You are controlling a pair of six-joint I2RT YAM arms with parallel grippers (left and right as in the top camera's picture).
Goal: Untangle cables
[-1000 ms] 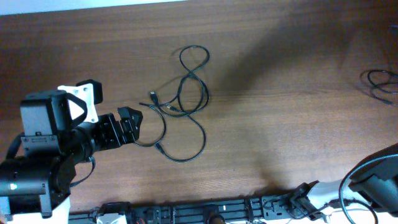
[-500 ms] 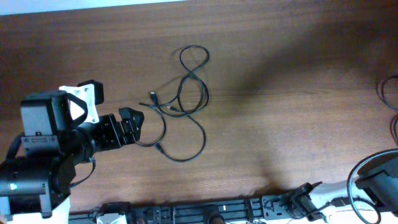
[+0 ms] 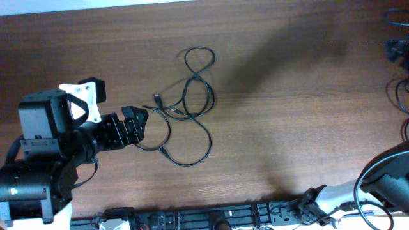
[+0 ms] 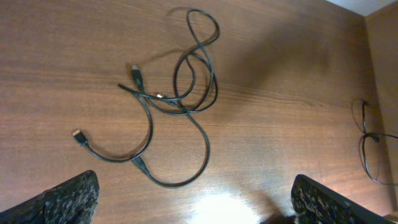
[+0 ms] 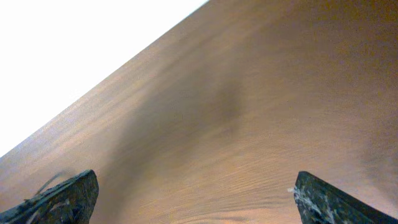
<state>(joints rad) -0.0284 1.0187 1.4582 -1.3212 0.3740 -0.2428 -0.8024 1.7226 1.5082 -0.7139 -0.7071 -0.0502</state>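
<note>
The cables [image 3: 192,96] lie looped together on the brown table, left of centre, with small plugs [image 3: 156,98] at their loose ends. They lie left of centre in the left wrist view as one tangle of cables [image 4: 180,93]. My left gripper [image 3: 135,121] is open just left of the tangle, above the table. Its fingertips [image 4: 71,199] stand wide apart with nothing between them. Another thin black cord [image 3: 401,96] lies apart at the right edge. My right gripper [image 5: 196,193] is open over bare wood near the table's far edge.
The left arm's bulky body [image 3: 45,160] fills the lower left. The right arm [image 3: 383,185] rises at the lower right corner. A black rail [image 3: 211,217] runs along the front edge. A dark blurred shape [image 3: 396,48] sits at the upper right.
The cord at the right edge has shifted toward the edge and stretched out. A dark blurred shape has appeared at the upper right. The left gripper has barely moved.
</note>
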